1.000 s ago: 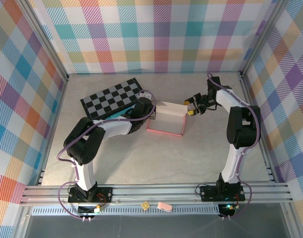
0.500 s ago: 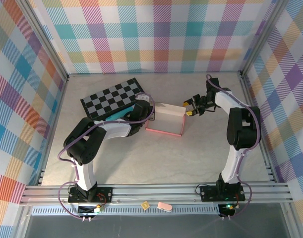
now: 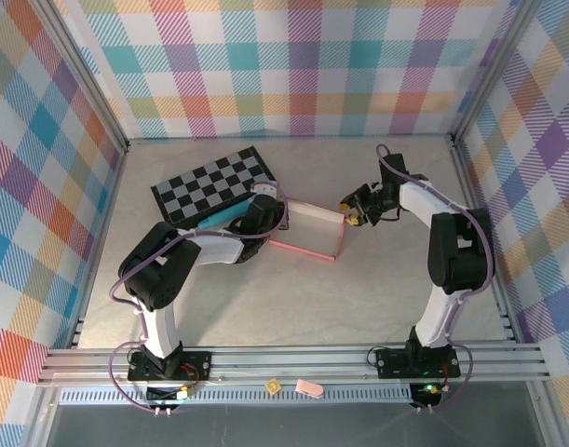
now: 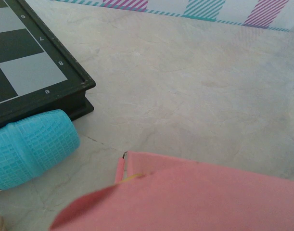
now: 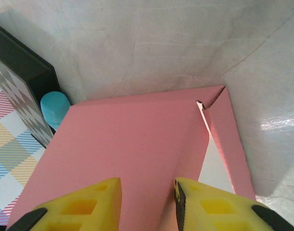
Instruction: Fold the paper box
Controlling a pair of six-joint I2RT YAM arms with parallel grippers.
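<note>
The pink paper box (image 3: pixel 309 233) lies at mid-table, its broad top panel standing steeply along its back edge. My right gripper (image 3: pixel 350 213) is at the box's back right corner. In the right wrist view its yellow fingers (image 5: pixel 94 202) stand apart, open, just over the pink panel (image 5: pixel 132 144), beside a narrow side flap (image 5: pixel 228 139). My left gripper (image 3: pixel 263 208) is at the box's back left corner. Its fingers are hidden under the pink panel (image 4: pixel 199 197) in the left wrist view, and it is shut; whether it holds cardboard I cannot tell.
A black-and-grey checkered board (image 3: pixel 212 182) lies behind and left of the box, with a teal bar (image 3: pixel 221 215) along its near edge, right by my left gripper. The teal bar (image 4: pixel 33 148) rests against the board (image 4: pixel 26 72). Bare marbled table spreads in front.
The box's top panel, upright a second ago with its pale inner face showing, has tipped only a little forward. My right gripper moved left and down after it, jaws narrowing a little. The left gripper barely shifted.
</note>
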